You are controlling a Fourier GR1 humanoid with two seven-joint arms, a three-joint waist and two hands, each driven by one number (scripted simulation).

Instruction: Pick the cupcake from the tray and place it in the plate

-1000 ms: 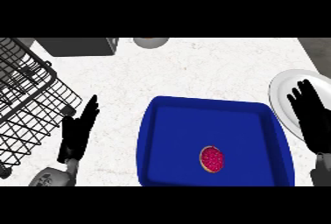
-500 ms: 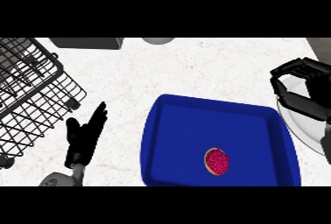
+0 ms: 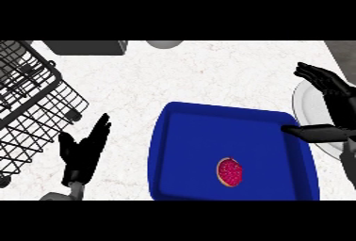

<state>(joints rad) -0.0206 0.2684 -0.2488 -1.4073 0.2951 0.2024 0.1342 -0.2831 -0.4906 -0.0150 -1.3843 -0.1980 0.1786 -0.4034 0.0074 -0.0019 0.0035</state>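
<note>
A cupcake (image 3: 230, 172) with pink-red topping lies in the lower middle of the blue tray (image 3: 201, 141). The white plate (image 3: 309, 106) shows at the right edge, partly hidden by my right hand (image 3: 332, 96). That hand is over the plate, fingers spread and lightly bent, thumb stretched out over the tray's right rim, holding nothing. It is up and right of the cupcake, well apart from it. My left hand (image 3: 84, 150) rests open, fingers up, on the counter left of the tray.
A black wire dish rack (image 3: 31, 103) fills the left side. A grey box (image 3: 87, 46) and a grey round object (image 3: 163, 44) sit along the far edge. White speckled counter lies between rack and tray.
My right hand has swung from flat and upright over the plate to a spread pose with the thumb reaching toward the tray. The view has shifted slightly. My left hand stays open.
</note>
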